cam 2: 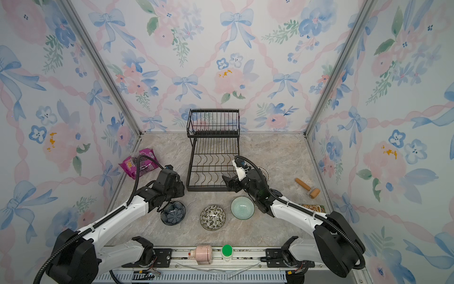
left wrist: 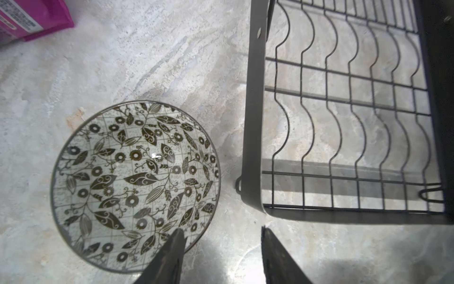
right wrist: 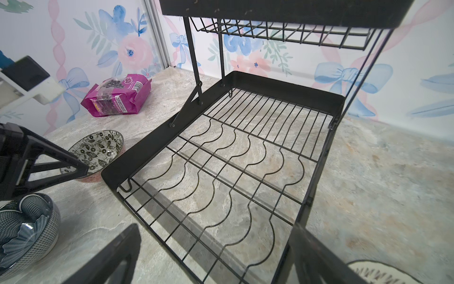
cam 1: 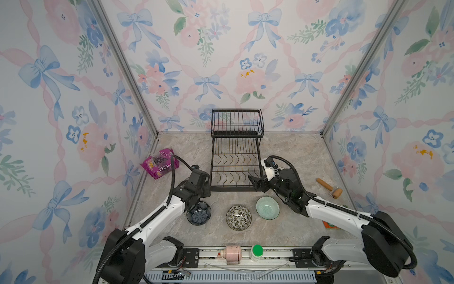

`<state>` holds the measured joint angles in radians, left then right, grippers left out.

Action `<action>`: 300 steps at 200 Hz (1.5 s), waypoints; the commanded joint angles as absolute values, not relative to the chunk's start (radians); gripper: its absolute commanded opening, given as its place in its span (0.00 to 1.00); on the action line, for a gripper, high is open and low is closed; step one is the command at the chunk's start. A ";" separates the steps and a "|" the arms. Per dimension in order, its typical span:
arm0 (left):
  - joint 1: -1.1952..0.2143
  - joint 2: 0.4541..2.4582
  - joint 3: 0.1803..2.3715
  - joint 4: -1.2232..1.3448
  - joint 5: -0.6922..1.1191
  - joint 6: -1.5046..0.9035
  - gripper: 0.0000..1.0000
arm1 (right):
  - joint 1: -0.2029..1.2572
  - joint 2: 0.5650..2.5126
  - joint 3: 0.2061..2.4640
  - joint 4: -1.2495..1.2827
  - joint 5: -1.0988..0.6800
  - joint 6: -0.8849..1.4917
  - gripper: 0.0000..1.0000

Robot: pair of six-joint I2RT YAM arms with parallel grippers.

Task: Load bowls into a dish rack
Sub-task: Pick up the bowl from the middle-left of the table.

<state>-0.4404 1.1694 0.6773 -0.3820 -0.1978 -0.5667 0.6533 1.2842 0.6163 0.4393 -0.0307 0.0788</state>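
The black dish rack [cam 1: 235, 188] stands at the back middle with nothing in it. My left gripper [left wrist: 222, 232] is open beside the rack's left front corner, above the rim of a black-and-cream floral bowl [left wrist: 132, 177] with a pink outside. The arm hides this bowl in both top views. In front lie a dark blue petal bowl [cam 1: 198, 213], another floral bowl [cam 1: 238, 217] and a mint green bowl [cam 1: 267, 207]. My right gripper [cam 1: 255, 183] is open and holds nothing, over the rack's right front corner. A white-and-black bowl [right wrist: 378, 273] sits by it.
A purple snack pack [cam 1: 158, 164] lies left of the rack by the wall. A wooden roller [cam 1: 329, 188] and a flat packet [cam 1: 330, 225] lie on the right. A pink jar [cam 1: 232, 253] and a green-capped container [cam 1: 256, 250] sit on the front rail.
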 commanded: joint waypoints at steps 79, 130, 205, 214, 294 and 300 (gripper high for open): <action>-0.448 1.296 0.764 -0.412 -0.264 -0.430 0.43 | 0.631 1.270 0.608 0.426 -0.028 0.084 0.96; -0.446 1.349 0.780 -0.409 -0.291 -0.410 0.42 | 0.618 1.250 0.595 0.424 -0.003 0.096 0.96; -0.447 1.407 0.788 -0.406 -0.289 -0.393 0.34 | 0.658 1.344 0.639 0.510 -0.382 0.090 0.96; -0.446 1.415 0.792 -0.404 -0.289 -0.393 0.34 | 0.687 1.360 0.648 0.511 -0.416 0.071 0.96; -0.445 1.446 0.784 -0.393 -0.319 -0.382 0.28 | 0.817 1.446 0.655 0.592 -0.366 0.023 0.96; -0.445 1.447 0.786 -0.393 -0.320 -0.382 0.28 | 0.819 1.448 0.656 0.593 -0.364 0.020 0.96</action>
<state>-0.4404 1.4319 0.7708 -0.3969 -0.2916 -0.3996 0.8024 1.4307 0.6281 0.5434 -0.3843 0.0364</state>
